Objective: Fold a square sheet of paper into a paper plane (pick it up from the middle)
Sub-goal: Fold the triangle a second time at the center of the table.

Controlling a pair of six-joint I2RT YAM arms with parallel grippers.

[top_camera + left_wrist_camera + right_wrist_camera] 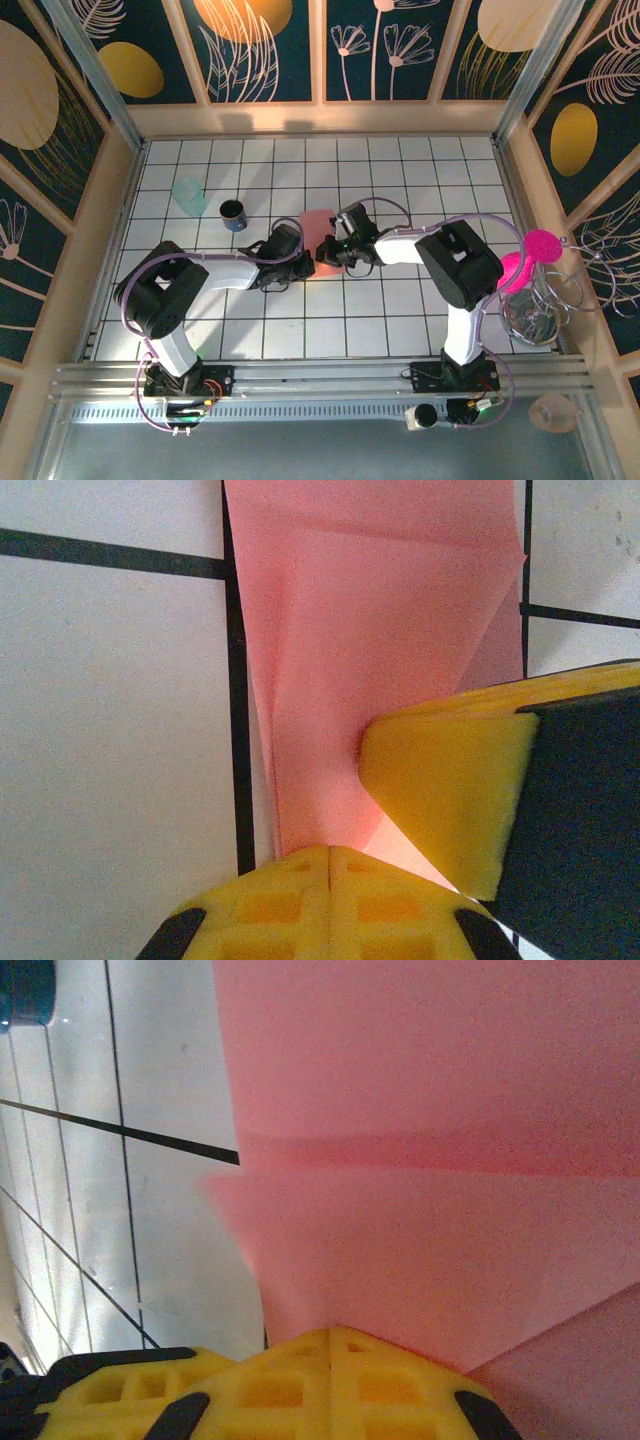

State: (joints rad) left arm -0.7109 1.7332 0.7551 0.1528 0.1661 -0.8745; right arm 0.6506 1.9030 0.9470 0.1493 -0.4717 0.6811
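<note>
The square sheet of paper is salmon-pink, partly folded with creases, and sits at the middle of the tiled table. Both grippers meet at its near edge. In the left wrist view the paper runs straight into the tip of my left gripper, whose yellow jaws are shut on it. The right gripper's yellow finger presses in beside it. In the right wrist view the paper rises from the closed tip of my right gripper, also pinched. From above, the left gripper and right gripper nearly touch.
A translucent teal cup and a dark blue cup stand at the back left; the blue cup also shows in the right wrist view. A round magenta disc sits on a wire rack at the right wall.
</note>
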